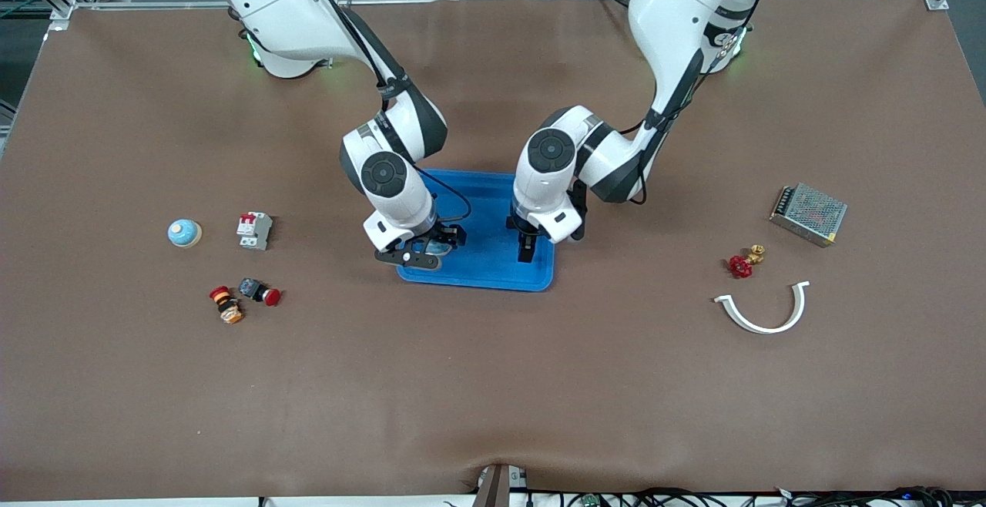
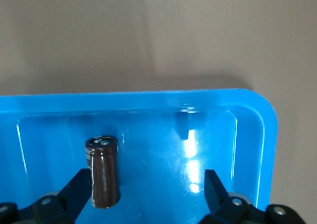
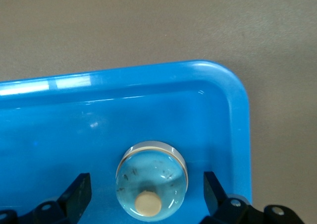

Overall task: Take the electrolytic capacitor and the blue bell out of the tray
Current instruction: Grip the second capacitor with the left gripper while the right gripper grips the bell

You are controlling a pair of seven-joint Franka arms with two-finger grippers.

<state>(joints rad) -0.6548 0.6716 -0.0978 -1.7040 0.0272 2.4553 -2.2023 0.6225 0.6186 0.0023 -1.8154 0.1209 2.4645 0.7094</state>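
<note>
A blue tray (image 1: pixel 493 199) lies mid-table under both hands. My left gripper (image 1: pixel 527 251) hangs over the tray's end toward the left arm. In the left wrist view this gripper (image 2: pixel 147 177) is open. The dark brown capacitor (image 2: pixel 103 172) lies on its side on the tray floor (image 2: pixel 148 135), close against one finger (image 2: pixel 79 184). My right gripper (image 1: pixel 422 251) is over the tray's other end. In the right wrist view it (image 3: pixel 146 177) is open and straddles the pale-blue bell (image 3: pixel 151 179) with its cream button. The bell rests in the tray (image 3: pixel 148 70), clear of both fingers.
Toward the right arm's end lie a second blue bell (image 1: pixel 185 233), a white breaker (image 1: pixel 254 229) and two red push buttons (image 1: pixel 259 291) (image 1: pixel 226 304). Toward the left arm's end lie a metal mesh box (image 1: pixel 808 213), a red valve (image 1: pixel 743 262) and a white curved strip (image 1: pixel 766 310).
</note>
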